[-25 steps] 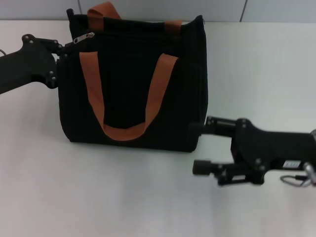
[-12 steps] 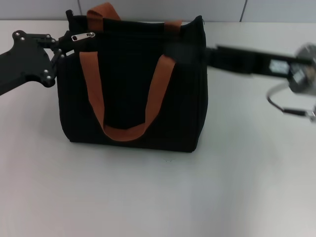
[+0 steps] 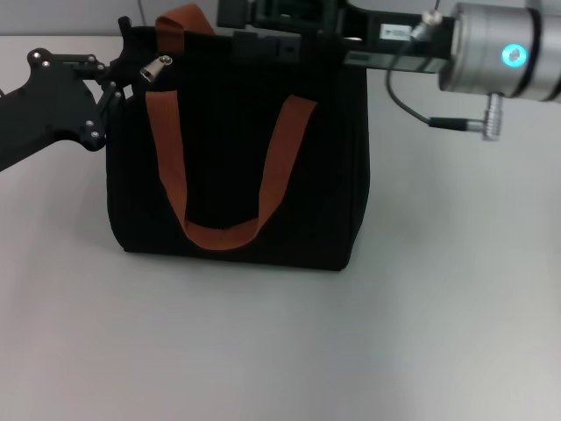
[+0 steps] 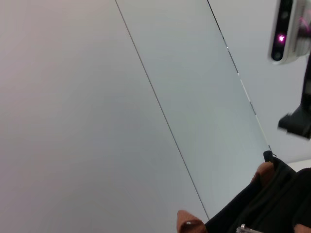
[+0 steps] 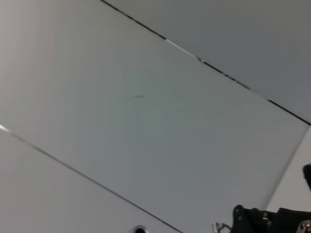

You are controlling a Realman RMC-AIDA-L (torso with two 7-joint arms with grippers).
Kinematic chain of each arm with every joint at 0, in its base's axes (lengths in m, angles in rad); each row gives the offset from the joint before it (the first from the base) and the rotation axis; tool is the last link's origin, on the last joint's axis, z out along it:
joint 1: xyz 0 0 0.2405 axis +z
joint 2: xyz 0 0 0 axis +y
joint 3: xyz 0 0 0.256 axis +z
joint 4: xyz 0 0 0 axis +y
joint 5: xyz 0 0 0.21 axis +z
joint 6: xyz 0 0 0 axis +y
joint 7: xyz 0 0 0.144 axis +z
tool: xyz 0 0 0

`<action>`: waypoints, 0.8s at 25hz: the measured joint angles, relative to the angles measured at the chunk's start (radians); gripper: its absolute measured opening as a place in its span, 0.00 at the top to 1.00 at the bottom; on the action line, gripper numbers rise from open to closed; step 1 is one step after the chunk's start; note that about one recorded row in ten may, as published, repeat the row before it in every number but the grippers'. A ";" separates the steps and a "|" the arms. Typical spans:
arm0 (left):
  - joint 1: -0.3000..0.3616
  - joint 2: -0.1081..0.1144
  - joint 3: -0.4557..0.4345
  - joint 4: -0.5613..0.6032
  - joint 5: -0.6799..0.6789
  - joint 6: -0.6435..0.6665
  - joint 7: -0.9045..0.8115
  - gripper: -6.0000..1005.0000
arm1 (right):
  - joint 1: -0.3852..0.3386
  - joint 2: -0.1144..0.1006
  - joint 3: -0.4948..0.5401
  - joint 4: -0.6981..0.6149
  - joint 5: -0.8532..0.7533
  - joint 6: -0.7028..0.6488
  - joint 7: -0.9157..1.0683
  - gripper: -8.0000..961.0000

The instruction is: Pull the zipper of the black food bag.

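Note:
The black food bag (image 3: 237,158) stands upright on the white table with two orange-brown handles (image 3: 223,230). Its zipper (image 3: 158,67), a small silver pull tab, sits tilted up at the top left end of the zip track. My left gripper (image 3: 116,83) is at the bag's upper left corner, shut on the fabric just beside the zipper. My right gripper (image 3: 263,31) reaches in from the right over the bag's top edge, near the far handle (image 3: 182,17). In the left wrist view the bag's top corner (image 4: 272,194) shows low down.
The white table (image 3: 280,351) stretches out in front of and beside the bag. A grey panelled wall (image 3: 394,17) rises close behind it. The right arm's silver wrist (image 3: 500,48) and a loose cable (image 3: 412,101) hang above the table to the bag's right.
My right arm swung up from the table's front right to above the bag's top edge. The zipper tab went from lying flat to tilted up. My left gripper barely moved.

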 joint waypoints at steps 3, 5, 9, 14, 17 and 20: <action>-0.001 -0.003 0.000 0.002 -0.003 0.000 0.001 0.97 | 0.023 0.001 -0.038 -0.001 0.000 0.049 0.044 0.15; -0.002 -0.004 0.000 0.003 -0.009 0.001 0.001 0.97 | 0.039 0.001 -0.063 -0.002 -0.001 0.079 0.069 0.15; -0.003 -0.006 0.000 0.003 -0.017 0.015 0.003 0.97 | 0.062 0.001 -0.102 -0.004 -0.001 0.128 0.097 0.15; -0.003 -0.008 0.000 0.003 -0.017 0.021 0.005 0.97 | 0.093 0.001 -0.161 -0.011 -0.015 0.195 0.122 0.15; -0.003 -0.010 0.000 0.003 -0.017 0.024 0.005 0.97 | 0.113 0.001 -0.169 -0.011 -0.052 0.218 0.139 0.15; -0.003 -0.011 0.000 0.003 -0.017 0.027 0.005 0.97 | 0.126 0.002 -0.171 -0.013 -0.075 0.241 0.149 0.15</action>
